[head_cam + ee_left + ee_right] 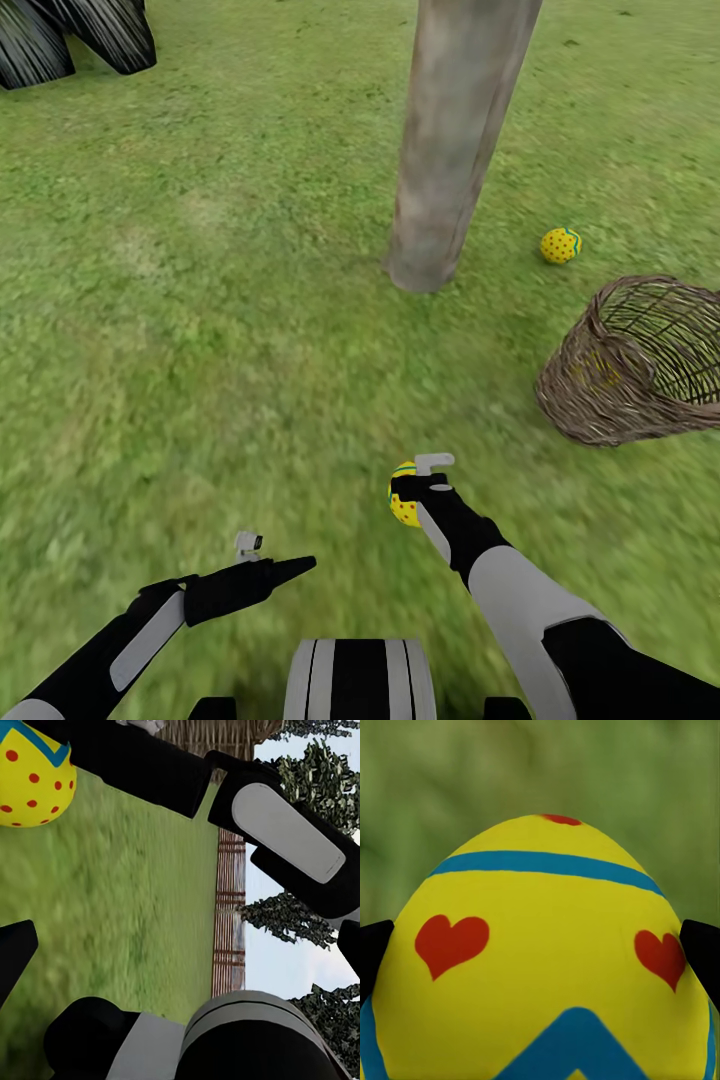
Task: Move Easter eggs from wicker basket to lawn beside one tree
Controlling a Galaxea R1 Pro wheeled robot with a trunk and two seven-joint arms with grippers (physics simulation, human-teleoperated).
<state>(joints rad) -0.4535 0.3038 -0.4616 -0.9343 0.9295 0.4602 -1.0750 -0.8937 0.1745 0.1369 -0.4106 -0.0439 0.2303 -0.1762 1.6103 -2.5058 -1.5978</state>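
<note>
An egg point(403, 497) sits clamped between the right gripper's point(410, 492) fingers point(703, 952), low in the head view's centre, above the lawn point(220, 330). The wicker basket point(640, 360) stands upright at right centre; a yellowish shape shows through its weave, perhaps another egg, though I cannot tell. A second egg point(561, 245) lies on the grass in the upper right, near the trunk point(455, 140). The left gripper point(290, 570), lower left, holds nothing; whether its jaws are parted I cannot tell.

A garden outdoors: mottled green lawn point(200, 300) all around; bare grey-brown tree point(455, 140) trunk; slatted wooden fence point(229, 922) against sky.
</note>
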